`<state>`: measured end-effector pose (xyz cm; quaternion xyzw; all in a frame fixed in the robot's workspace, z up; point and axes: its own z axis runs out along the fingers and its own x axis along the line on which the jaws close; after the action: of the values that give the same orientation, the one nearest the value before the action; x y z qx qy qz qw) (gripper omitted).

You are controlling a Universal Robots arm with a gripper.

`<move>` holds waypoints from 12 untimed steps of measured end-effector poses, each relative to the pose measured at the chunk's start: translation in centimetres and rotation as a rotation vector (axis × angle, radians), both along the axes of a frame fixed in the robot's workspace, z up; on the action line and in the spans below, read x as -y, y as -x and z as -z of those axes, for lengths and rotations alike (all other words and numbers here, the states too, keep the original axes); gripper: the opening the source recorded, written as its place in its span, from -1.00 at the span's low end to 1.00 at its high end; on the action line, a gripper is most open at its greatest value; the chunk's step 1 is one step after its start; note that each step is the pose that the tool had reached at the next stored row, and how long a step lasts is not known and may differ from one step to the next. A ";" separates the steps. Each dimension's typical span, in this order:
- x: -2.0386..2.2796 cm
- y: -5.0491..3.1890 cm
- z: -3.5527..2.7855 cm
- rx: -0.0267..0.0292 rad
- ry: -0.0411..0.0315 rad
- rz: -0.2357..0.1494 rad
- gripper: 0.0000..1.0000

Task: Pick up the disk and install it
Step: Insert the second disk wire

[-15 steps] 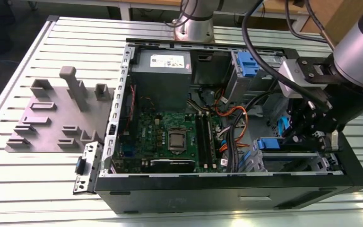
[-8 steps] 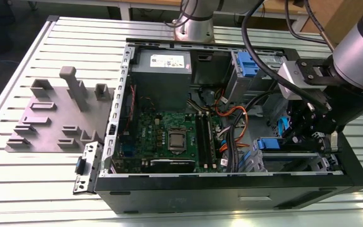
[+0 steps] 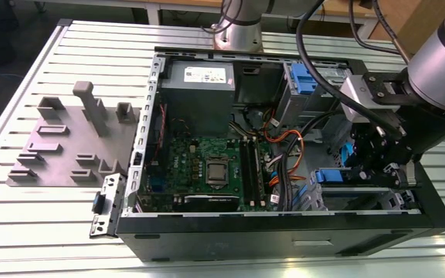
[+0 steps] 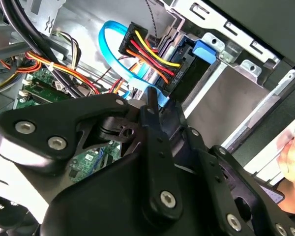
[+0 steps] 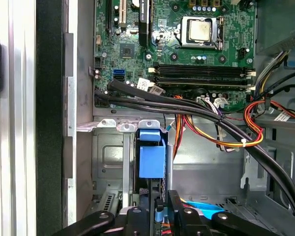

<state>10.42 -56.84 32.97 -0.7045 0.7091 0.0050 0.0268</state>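
Slatted aluminium table (image 3: 21, 191) carried an open black computer case (image 3: 284, 231) lying on its side, with a grey fixture block (image 3: 68, 145) of slots and posts beside it toward the exterior view's left. Inside, the green motherboard (image 3: 207, 168) lay bare, a grey power-supply box (image 3: 199, 87) sat at the far end, and orange and red cables (image 3: 284, 145) trailed across toward the drive bays.

Down in the near corner of the case, toward the exterior view's right, the gripper (image 3: 377, 168) was sunk among the bays. The disk (image 5: 151, 157) stood on edge in the metal drive cage (image 5: 108, 152) just ahead of the fingertips, its blue bracket showing. From where I stood the fingers looked drawn close together about the drive's edge, but I could not tell whether they were truly clamped on it.

My judgement was that the work sat at the seating stage. Doing it well meant keeping the drive square to the cage rails, pushing straight along the slot, and watching the black cable bundle (image 5: 187, 105) and the blue data cable (image 4: 113, 54), which lay near the path.
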 end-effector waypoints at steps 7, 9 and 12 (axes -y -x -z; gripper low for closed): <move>0.00 0.00 -1.60 -0.0006 0.0003 0.000 -0.41; -0.01 0.00 -2.04 -0.0015 0.0002 0.000 -0.41; -0.01 0.00 -2.16 -0.0022 0.0000 0.000 -0.44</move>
<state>10.42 -56.83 35.13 -0.7045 0.7092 0.0058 0.0260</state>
